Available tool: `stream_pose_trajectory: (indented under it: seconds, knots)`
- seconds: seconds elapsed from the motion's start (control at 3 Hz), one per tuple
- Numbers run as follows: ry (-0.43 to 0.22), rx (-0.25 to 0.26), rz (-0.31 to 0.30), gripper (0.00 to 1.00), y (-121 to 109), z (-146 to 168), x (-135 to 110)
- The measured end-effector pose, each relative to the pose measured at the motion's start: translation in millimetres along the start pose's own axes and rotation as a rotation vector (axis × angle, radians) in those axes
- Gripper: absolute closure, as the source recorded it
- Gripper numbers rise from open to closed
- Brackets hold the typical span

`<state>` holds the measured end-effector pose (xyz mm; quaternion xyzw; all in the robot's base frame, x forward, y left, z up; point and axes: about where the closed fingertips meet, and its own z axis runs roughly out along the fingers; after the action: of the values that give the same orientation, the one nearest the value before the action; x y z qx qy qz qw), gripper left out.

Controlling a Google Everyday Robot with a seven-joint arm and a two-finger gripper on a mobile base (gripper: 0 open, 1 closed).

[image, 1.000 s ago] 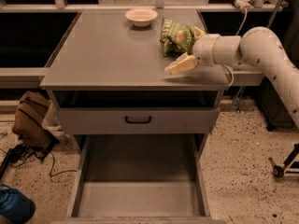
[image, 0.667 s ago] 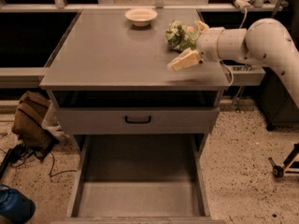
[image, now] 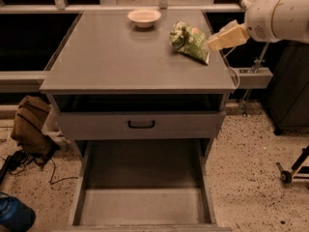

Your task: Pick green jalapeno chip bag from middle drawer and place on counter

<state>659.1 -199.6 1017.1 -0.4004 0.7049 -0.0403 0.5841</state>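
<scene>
The green jalapeno chip bag (image: 189, 40) lies crinkled on the counter (image: 120, 57), near its right back part, free of any grip. My gripper (image: 232, 22) is at the counter's right edge, just right of the bag. It is open and empty, and its cream lower finger (image: 226, 36) points at the bag's right end. The middle drawer (image: 145, 178) of the cabinet is pulled out, with a bare grey floor.
A white bowl (image: 144, 17) stands at the back of the counter, left of the bag. A closed drawer front with a black handle (image: 141, 124) is above the open drawer. A brown bag (image: 31, 124) and cables lie on the floor at the left.
The bag was on the counter beside my open gripper. Now it lies flat on the counter, and my gripper has drawn back up and to the right.
</scene>
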Motion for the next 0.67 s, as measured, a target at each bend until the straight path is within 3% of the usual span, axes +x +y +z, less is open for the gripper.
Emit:
stream_pose_trajectory:
  seconds: [0.33,0.67]
  knots:
    - [0.053,0.204,-0.004,0.00,-32.2,-93.9,-35.2]
    - [0.027,0.247,-0.041,0.00,-28.4,-123.3,-88.0]
